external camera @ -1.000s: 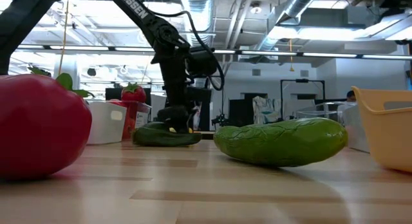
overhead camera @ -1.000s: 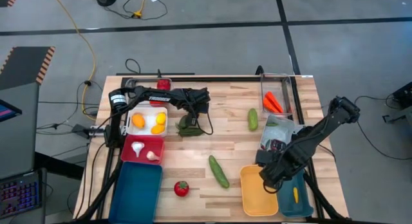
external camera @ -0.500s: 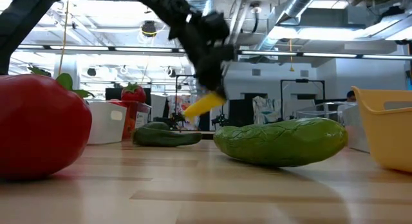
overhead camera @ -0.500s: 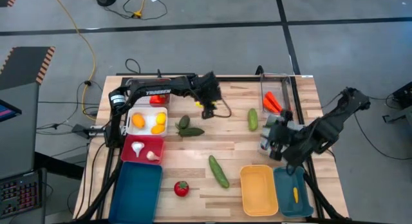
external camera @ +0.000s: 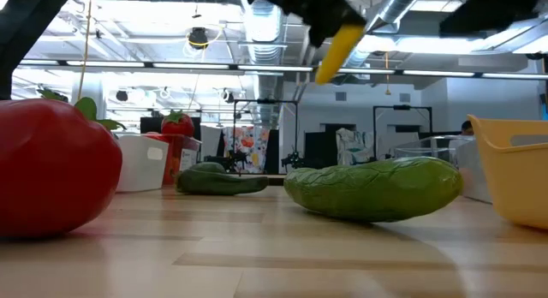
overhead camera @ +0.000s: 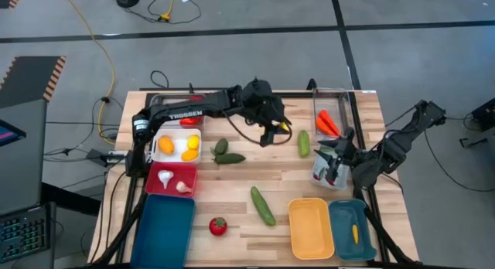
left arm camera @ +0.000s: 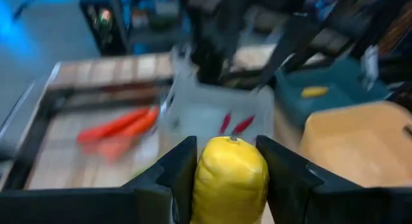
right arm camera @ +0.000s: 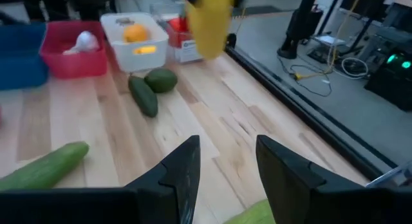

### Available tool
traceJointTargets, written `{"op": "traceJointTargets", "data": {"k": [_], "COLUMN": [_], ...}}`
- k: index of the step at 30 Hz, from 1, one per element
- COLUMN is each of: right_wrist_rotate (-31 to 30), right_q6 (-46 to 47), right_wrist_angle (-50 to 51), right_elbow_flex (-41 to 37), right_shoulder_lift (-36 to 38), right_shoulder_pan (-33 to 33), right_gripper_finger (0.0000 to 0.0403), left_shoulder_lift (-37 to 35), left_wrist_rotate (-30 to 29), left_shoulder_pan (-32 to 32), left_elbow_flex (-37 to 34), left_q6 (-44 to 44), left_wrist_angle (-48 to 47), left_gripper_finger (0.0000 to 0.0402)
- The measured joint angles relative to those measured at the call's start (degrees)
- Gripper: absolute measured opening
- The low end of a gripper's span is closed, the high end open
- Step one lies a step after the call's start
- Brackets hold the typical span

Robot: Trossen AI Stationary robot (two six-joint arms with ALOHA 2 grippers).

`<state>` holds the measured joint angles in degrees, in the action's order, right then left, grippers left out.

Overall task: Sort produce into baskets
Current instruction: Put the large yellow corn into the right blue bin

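The left gripper (left arm camera: pixel 228 179) is closed on a yellow squash (left arm camera: pixel 230 176), a smooth, rounded, plastic-looking piece that sits between the two dark fingers (left arm camera: pixel 174 176). In the high view this gripper (overhead camera: pixel 280 130) is above the wooden table (overhead camera: pixel 255 165), and the left arm reaches over from the far left corner, long and nearly stretched. In the low view the yellow squash (external camera: pixel 338 50) hangs high in the air, tilted, well above the board.

Just beside this gripper lies a short green cucumber (overhead camera: pixel 304 143). Beyond it stands a clear tray (overhead camera: pixel 331 107) with orange carrots (overhead camera: pixel 327 124). On the other side of the gripper lie two dark green vegetables (overhead camera: pixel 224 153), and farther a white basket (overhead camera: pixel 176 145) with orange and yellow pieces and a pink-red basket (overhead camera: pixel 172 180) with white garlic (overhead camera: pixel 165 177).

The right gripper (right arm camera: pixel 225 163) is empty, with its fingers apart by a moderate gap. The right arm is bent and this gripper (overhead camera: pixel 340 154) stays at a second clear tray (overhead camera: pixel 329 165). Near it are an orange-yellow basket (overhead camera: pixel 311 229) and a small teal basket (overhead camera: pixel 352 230) holding one small yellow piece (overhead camera: pixel 355 233).

A long bumpy cucumber (overhead camera: pixel 262 206), a glossy red tomato (overhead camera: pixel 218 226) and a large dark teal basket (overhead camera: pixel 164 232) are well apart from both grippers.
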<state>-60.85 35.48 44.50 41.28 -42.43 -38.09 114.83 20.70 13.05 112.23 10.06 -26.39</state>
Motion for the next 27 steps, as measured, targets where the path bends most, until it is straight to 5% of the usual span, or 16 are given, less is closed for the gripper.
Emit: {"op": "traceJointTargets", "data": {"k": [8,14,20,27], "right_wrist_rotate": [-1.98,2.83,6.70,7.04], "right_q6": [0.05,0.02,-0.15,-16.50], "right_wrist_angle": [-11.11,-14.40,-17.54,-30.65], "right_elbow_flex": [-7.93,-7.93,-7.94,-7.95], "right_shoulder_lift": [0.40,-1.57,-3.81,-8.43], "right_shoulder_pan": [1.76,4.83,8.65,10.87], "right_gripper_finger": [0.0177,0.0181,0.0227,0.0270], "left_shoulder_lift": [0.00,0.00,0.00,0.00], "left_wrist_rotate": [-0.54,-3.50,-4.43,-4.45], "left_shoulder_pan": [-6.52,-8.98,-9.70,-9.68], "left_elbow_flex": [-3.58,-5.66,-5.68,-5.68], "left_q6": [-1.81,-2.04,-2.43,-3.79], "left_wrist_angle": [13.67,16.99,18.03,19.51], "left_gripper_finger": [0.0135,0.0135,0.0135,0.0135]}}
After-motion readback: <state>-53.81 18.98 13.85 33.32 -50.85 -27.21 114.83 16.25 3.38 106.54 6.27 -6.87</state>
